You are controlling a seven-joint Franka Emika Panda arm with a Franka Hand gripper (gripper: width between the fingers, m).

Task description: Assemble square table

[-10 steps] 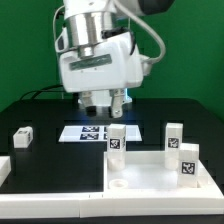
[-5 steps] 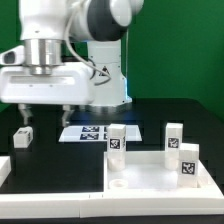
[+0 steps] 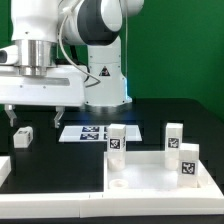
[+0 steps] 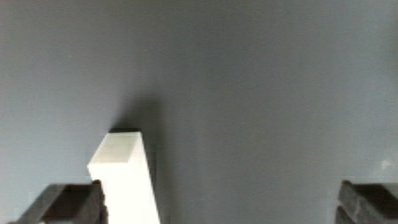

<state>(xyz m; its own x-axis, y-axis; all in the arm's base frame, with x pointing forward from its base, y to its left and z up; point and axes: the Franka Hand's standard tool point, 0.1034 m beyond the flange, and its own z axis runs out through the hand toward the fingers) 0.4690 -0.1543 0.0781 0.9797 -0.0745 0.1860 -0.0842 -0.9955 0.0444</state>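
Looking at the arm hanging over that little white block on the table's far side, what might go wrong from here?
The pincer hangs open above the loose leg. In the wrist view the leg sits close to one finger, not centred, so descending may knock it away rather than straddle it. Three legs already stand upright on the square table; a careless swing back might topple them.

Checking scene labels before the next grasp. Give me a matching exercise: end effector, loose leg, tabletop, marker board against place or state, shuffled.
1 end effector
2 loose leg
3 tabletop
4 marker board

A flat, behind the tabletop
B open, hanging at the exterior view's left
C upright legs standing on it
D lying alone at the exterior view's left

Pairs: 1-B, 2-D, 3-C, 4-A
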